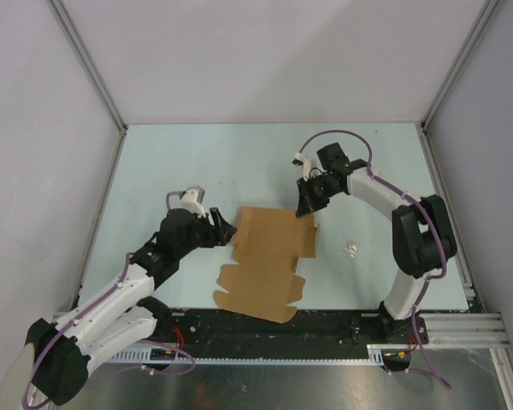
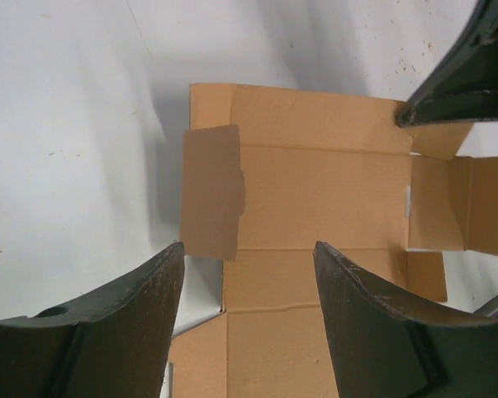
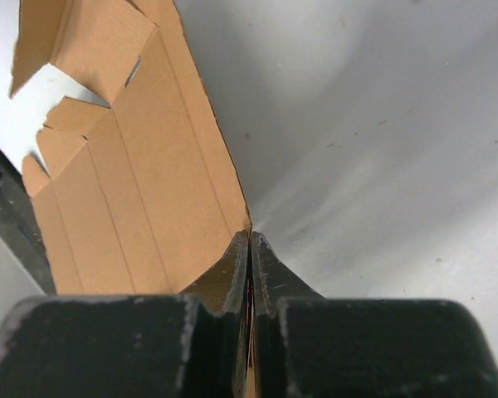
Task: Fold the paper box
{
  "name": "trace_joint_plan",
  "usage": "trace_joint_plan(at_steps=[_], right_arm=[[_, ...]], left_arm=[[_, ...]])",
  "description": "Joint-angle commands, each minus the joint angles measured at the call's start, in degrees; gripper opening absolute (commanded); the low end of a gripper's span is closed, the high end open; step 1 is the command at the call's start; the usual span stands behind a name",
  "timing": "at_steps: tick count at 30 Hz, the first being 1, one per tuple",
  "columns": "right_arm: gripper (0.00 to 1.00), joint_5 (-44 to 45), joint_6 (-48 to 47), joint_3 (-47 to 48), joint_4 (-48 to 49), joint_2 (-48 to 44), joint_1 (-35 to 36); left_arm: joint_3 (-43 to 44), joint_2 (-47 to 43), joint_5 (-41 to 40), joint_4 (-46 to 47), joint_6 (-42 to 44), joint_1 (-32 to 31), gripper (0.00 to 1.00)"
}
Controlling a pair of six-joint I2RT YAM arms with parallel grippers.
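The paper box (image 1: 269,256) is a brown die-cut cardboard sheet lying mostly flat near the table's front middle, with one small flap on its left standing up. My right gripper (image 1: 308,207) is at the sheet's far right corner. In the right wrist view its jaws (image 3: 251,236) are shut on the edge of the paper box (image 3: 133,191). My left gripper (image 1: 225,232) hovers at the sheet's left side, open. In the left wrist view, its fingertips (image 2: 249,246) straddle the cardboard (image 2: 315,182) beside the raised flap (image 2: 212,191), gripping nothing.
A tiny clear plastic scrap (image 1: 351,248) lies on the pale table (image 1: 239,162) right of the sheet. Grey walls close in the back and both sides. A black rail (image 1: 325,329) runs along the front edge by the arm bases.
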Motion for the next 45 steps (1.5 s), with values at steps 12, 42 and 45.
trace_joint_plan(at_steps=[12, 42, 45], right_arm=[[0.46, 11.84, 1.72, -10.82, 12.47, -11.44, 4.61], [0.63, -11.27, -12.96, 15.47, -2.38, 21.44, 2.41], [0.61, -12.25, -13.66, 13.45, -2.9, 20.82, 2.68]], left_arm=[[1.3, -2.48, 1.38, -1.14, -0.2, 1.72, 0.69], [6.39, -2.65, 4.46, -4.92, 2.09, 4.09, 0.71], [6.31, -2.65, 4.46, -4.83, 2.0, 4.18, 0.71]])
